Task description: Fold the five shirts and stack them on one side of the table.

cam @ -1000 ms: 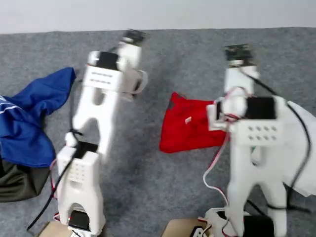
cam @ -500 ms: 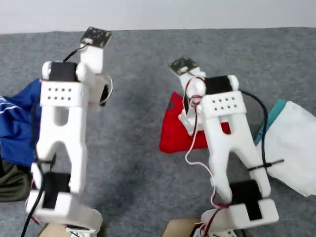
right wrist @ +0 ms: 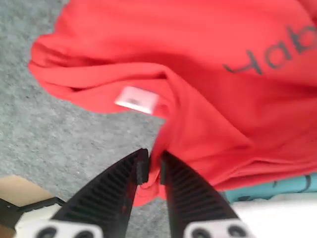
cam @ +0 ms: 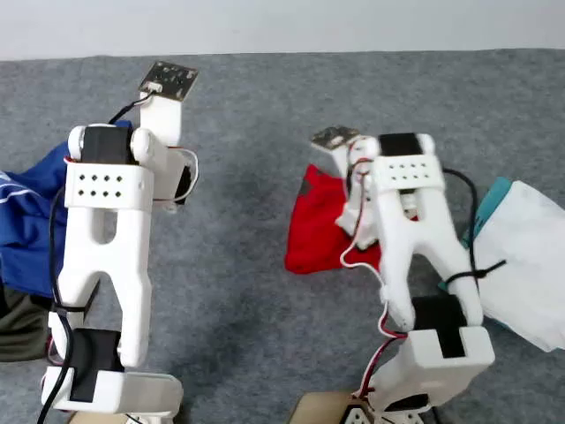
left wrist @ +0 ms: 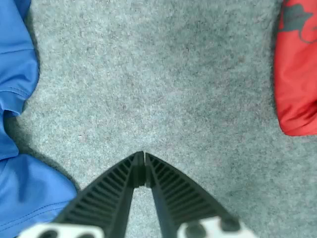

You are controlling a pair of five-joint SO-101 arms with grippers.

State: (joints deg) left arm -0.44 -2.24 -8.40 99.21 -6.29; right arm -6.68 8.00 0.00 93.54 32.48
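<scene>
A crumpled red shirt (cam: 313, 234) lies mid-table, and my right arm (cam: 402, 177) hangs over its right part. My right gripper (right wrist: 151, 166) sits just above the red shirt (right wrist: 208, 74), near its white label (right wrist: 136, 99), fingers a narrow gap apart with red cloth showing between them. My left gripper (left wrist: 144, 158) is shut and empty over bare grey carpet, between the blue shirt (left wrist: 17, 74) and the red shirt (left wrist: 297, 74). The blue shirt (cam: 26, 212) is heaped at the left, partly behind my left arm (cam: 106, 185).
A dark shirt (cam: 18, 331) lies under the blue one at the left edge. A white shirt (cam: 530, 265) lies on a teal one (cam: 494, 196) at the right. Grey carpet (cam: 238, 283) is bare between the arms. Both arm bases stand at the near edge.
Both arms swung left. The right arm came down lower over the red shirt. The left arm's wrist moved toward the blue shirt. The shirts kept their places.
</scene>
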